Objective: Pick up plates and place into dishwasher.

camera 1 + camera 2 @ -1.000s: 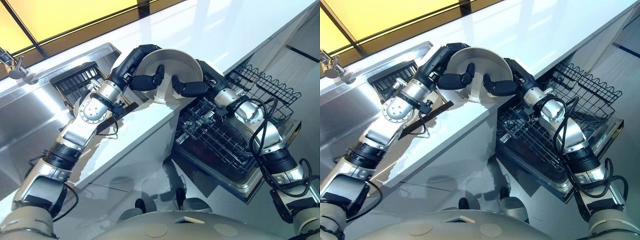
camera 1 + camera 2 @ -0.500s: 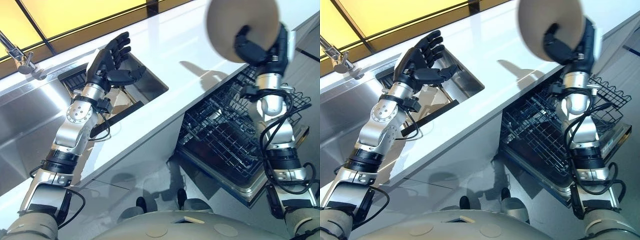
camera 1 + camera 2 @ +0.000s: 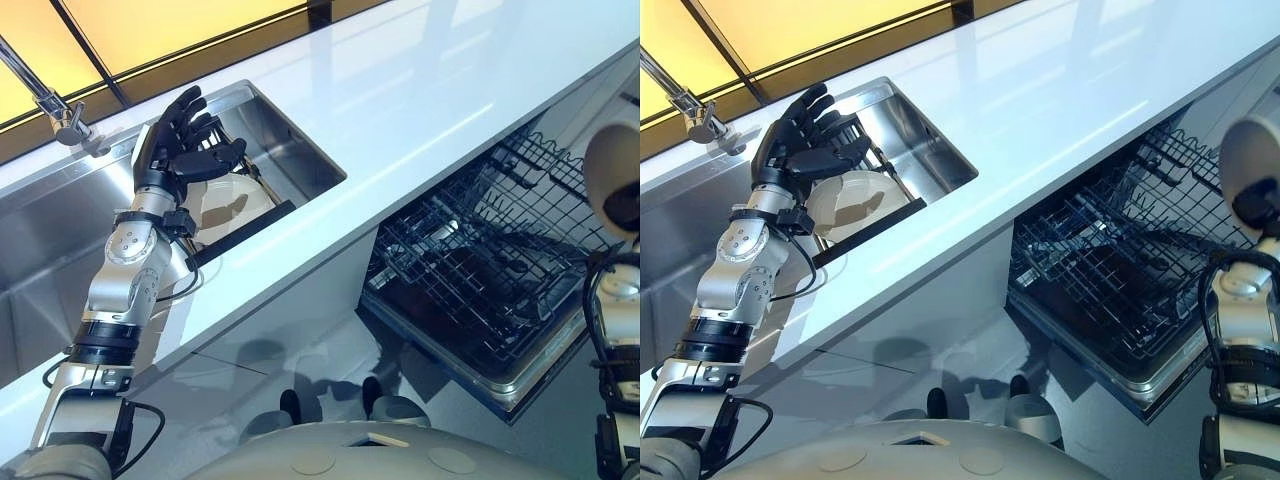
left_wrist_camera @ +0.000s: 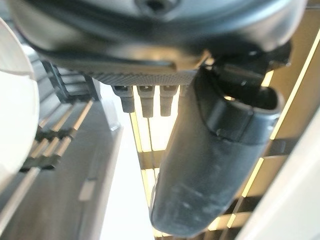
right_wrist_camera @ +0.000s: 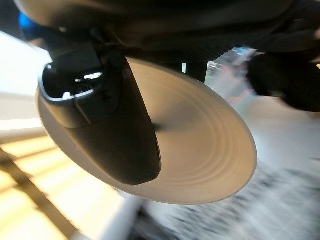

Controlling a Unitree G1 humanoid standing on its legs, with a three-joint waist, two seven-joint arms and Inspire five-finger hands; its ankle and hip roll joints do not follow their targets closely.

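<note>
Fingers of right hand [image 3: 1258,205] pinch a plate [image 3: 1243,150] near the open dishwasher rack [image 3: 1110,275] | left hand [image 3: 805,135] fingers spread, empty, over the sink [image 3: 920,130] | progress: plate in carry, not yet racked; another plate [image 3: 845,205] waits in sink.

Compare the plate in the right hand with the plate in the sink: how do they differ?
Grip: the held plate is pinched by the right hand, while the sink plate is ungripped, with the open left hand near it.
Place: the held plate is in the air by the open dishwasher rack; the sink plate rests in the sink.
Both are pale and round.
</note>
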